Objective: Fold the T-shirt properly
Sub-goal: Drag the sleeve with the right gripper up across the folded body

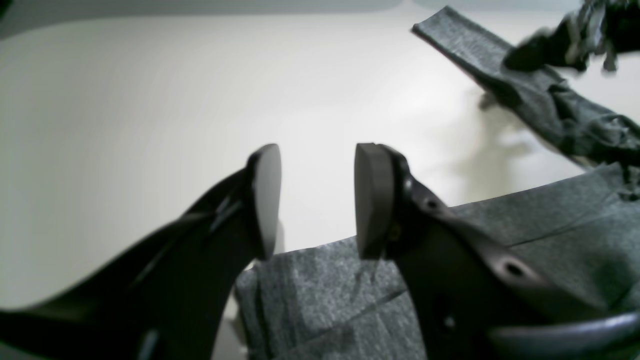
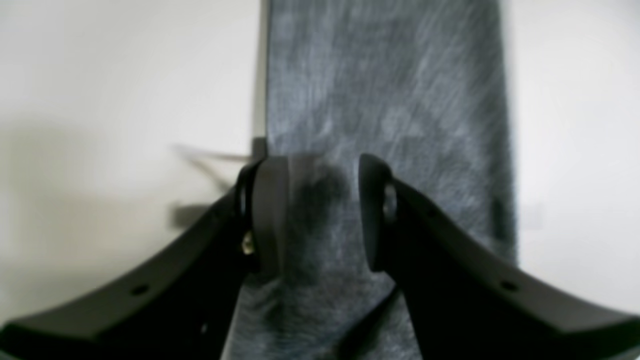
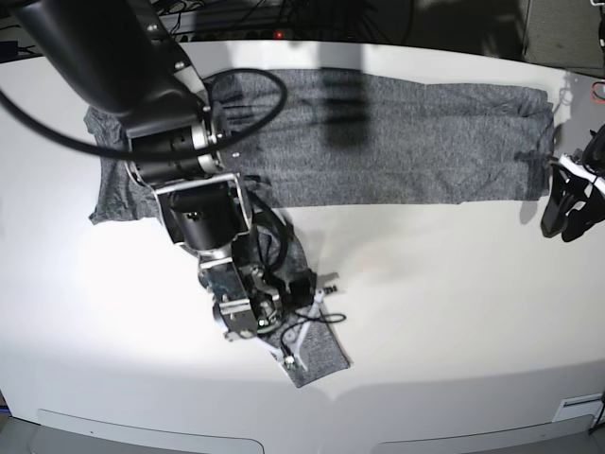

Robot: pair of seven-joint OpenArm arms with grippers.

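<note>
White table point(image 3: 454, 284); the grey T-shirt point(image 3: 406, 142) lies spread flat on it.

In the base view you have the T-shirt point(image 3: 397, 137) spread across the far half of the table point(image 3: 454, 312), with one sleeve point(image 3: 312, 350) running toward the near edge. The right gripper point(image 3: 301, 333) sits over that sleeve, on your left. The left gripper point(image 3: 567, 222) is just beside the shirt's right end.
</note>
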